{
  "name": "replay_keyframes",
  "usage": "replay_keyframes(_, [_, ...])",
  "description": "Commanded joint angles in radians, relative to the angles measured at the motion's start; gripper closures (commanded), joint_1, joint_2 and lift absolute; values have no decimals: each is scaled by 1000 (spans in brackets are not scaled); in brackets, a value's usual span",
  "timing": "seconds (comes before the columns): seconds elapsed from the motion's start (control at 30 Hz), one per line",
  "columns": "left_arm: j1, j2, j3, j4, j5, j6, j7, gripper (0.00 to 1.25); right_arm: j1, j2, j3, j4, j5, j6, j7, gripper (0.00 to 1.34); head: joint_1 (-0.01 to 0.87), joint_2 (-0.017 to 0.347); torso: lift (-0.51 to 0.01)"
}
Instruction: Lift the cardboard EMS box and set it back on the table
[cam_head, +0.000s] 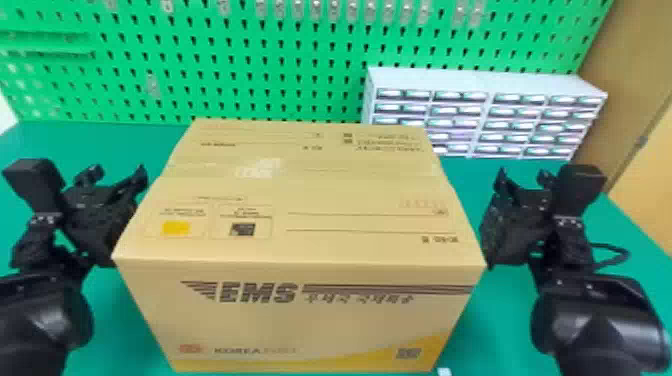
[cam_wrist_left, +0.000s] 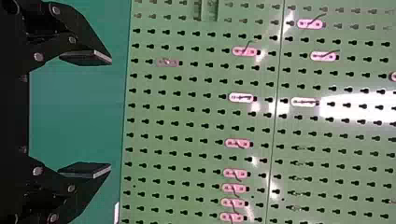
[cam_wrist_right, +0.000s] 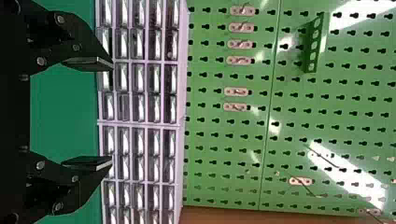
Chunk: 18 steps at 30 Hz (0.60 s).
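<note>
The cardboard EMS box (cam_head: 300, 240) is upright in the middle of the head view, its printed front facing me and its taped top closed; whether its underside touches the green table (cam_head: 505, 325) I cannot tell. My left gripper (cam_head: 100, 215) is close against the box's left side, partly hidden by it. On the opposite side, my right gripper (cam_head: 515, 220) is close against the right side; contact is unclear. In the left wrist view the left gripper (cam_wrist_left: 111, 113) is open with nothing between its fingers. The right gripper (cam_wrist_right: 112, 113) is likewise open and holds nothing in the right wrist view.
Behind the box rises a green pegboard (cam_head: 280, 75) with small clips. A white drawer cabinet (cam_head: 422, 82) stands at the back right of the table. A small white object (cam_head: 444, 371) lies near the box's lower right front corner.
</note>
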Motion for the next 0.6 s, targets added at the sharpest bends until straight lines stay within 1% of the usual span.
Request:
replay_keyframes(0.0, [1, 0, 1, -1, 0, 0, 0, 443, 0, -2, -1, 0, 0, 0, -1, 539, 678, -17, -98])
replay_keyframes(0.57, [0, 0, 2, -1, 0, 0, 0, 443, -1, -3, -4, 0, 6, 0, 1, 539, 678, -17, -98])
